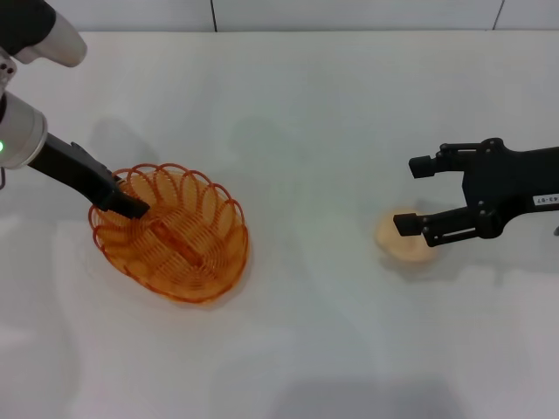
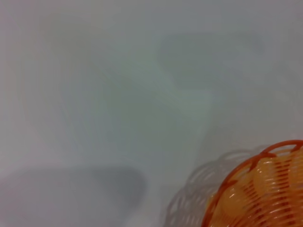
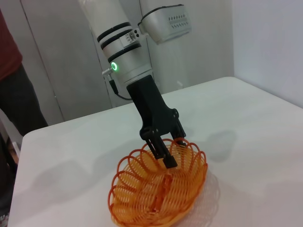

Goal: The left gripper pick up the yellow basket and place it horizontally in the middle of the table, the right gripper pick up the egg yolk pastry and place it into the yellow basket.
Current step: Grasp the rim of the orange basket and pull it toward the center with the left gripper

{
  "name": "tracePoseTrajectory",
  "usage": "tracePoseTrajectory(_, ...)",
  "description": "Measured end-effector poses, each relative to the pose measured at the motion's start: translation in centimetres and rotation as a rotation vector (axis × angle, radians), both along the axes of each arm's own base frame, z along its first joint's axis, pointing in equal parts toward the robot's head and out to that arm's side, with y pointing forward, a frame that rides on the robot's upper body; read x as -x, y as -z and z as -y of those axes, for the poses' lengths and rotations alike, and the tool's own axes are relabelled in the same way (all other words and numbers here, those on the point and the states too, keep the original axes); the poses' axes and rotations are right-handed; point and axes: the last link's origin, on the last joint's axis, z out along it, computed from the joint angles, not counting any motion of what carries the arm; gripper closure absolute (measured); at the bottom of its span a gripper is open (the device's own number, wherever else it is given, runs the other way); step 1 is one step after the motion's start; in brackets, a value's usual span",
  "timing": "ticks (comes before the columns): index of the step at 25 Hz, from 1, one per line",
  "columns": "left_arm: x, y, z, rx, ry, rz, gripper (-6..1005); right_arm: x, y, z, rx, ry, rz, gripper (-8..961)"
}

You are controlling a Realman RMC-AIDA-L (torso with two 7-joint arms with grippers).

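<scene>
The yellow basket (image 1: pixel 175 236) sits on the left part of the white table (image 1: pixel 306 113), its long axis running diagonally. My left gripper (image 1: pixel 131 207) reaches down onto its far-left rim, fingers pinched over the wire; the right wrist view shows this left gripper (image 3: pixel 166 157) on the yellow basket (image 3: pixel 156 189). Only a corner of the basket (image 2: pixel 265 189) shows in the left wrist view. The egg yolk pastry (image 1: pixel 404 244) lies on the right. My right gripper (image 1: pixel 410 195) hovers open just behind it, its nearer finger overlapping the pastry's top edge.
A person in a dark red shirt (image 3: pixel 9 71) stands beyond the table's far corner in the right wrist view. Grey wall panels rise behind the table. The table's back edge (image 1: pixel 279 31) runs along the top of the head view.
</scene>
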Motion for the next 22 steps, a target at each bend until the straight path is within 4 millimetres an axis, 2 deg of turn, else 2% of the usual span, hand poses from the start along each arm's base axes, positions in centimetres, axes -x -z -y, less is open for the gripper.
tracePoseTrajectory(8, 0.2, 0.1, -0.3, -0.036, -0.01, -0.007, 518, 0.0, -0.1, 0.1, 0.002, -0.001, -0.001, 129)
tracePoseTrajectory(10, 0.3, 0.1, -0.4, -0.04, -0.014, -0.008, 728, 0.0, -0.1, 0.1, 0.002, -0.001, -0.001, 130)
tracePoseTrajectory(15, 0.3, 0.0, -0.5, -0.051, -0.02, -0.01, 818, 0.0, -0.1, 0.1, 0.001, -0.001, -0.001, 132)
tracePoseTrajectory(22, -0.1, -0.7, -1.0, -0.079, -0.015, -0.009, 827, -0.1, -0.2, 0.1, -0.001, 0.001, -0.002, 134)
